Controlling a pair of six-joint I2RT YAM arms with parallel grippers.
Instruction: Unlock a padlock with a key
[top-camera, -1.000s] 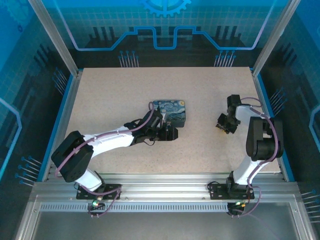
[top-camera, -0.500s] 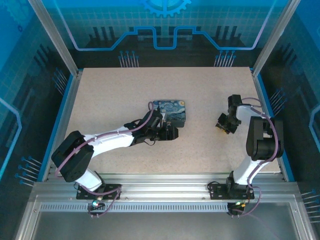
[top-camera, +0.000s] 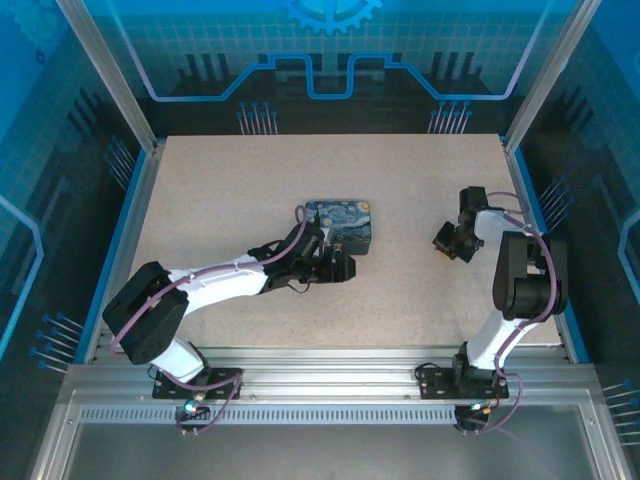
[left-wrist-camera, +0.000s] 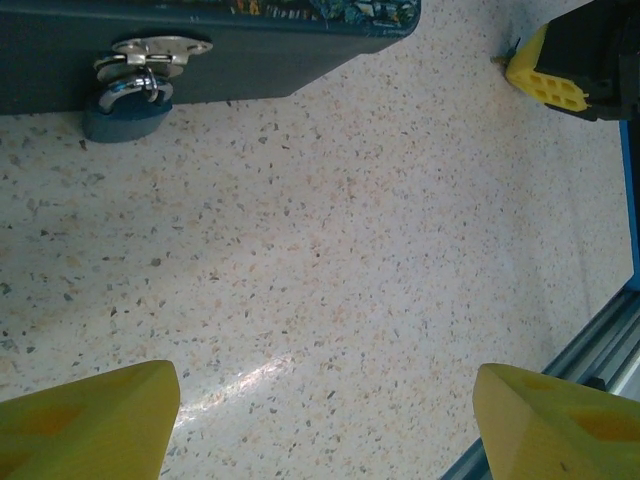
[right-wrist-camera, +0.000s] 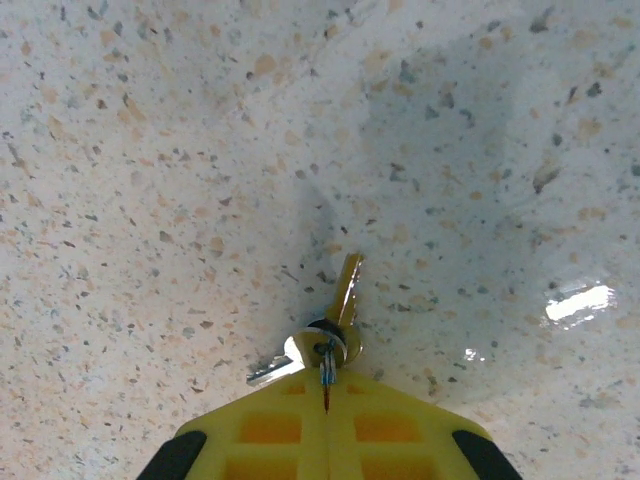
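**One gripper logged beside the tin, one key pinched**

Found the painted blue tin (top-camera: 340, 222) near the middle of the speckled table (top-camera: 220, 190). Spotted the padlock (left-wrist-camera: 125, 103) hanging against the tin's dark side wall, its silver shackle through a metal hasp (left-wrist-camera: 160, 47) and its dark body resting on the table just below. From above, could not make out the padlock, hidden behind the left arm's wrist.

Saw the left gripper (top-camera: 340, 266) just beside the tin's near edge, well above the table, jaws spread wide and holding nothing. Through the left wrist camera, saw its yellow fingertips (left-wrist-camera: 90, 420) well apart, with speckled table stretching between them and the tin wall.

Placed the right gripper (top-camera: 447, 238) well to the right of the tin, apart from it. Through its wrist camera, saw the yellow fingers (right-wrist-camera: 270, 430) pressed together on a small ring (right-wrist-camera: 328, 340), jaws fully closed. Noted the key (right-wrist-camera: 347, 285) hanging from that ring, brass-coloured blade pointing away from the fingers toward the table, and a silver piece (right-wrist-camera: 268, 370) splayed beside it. Could not tell whether the key's tip touched the table.
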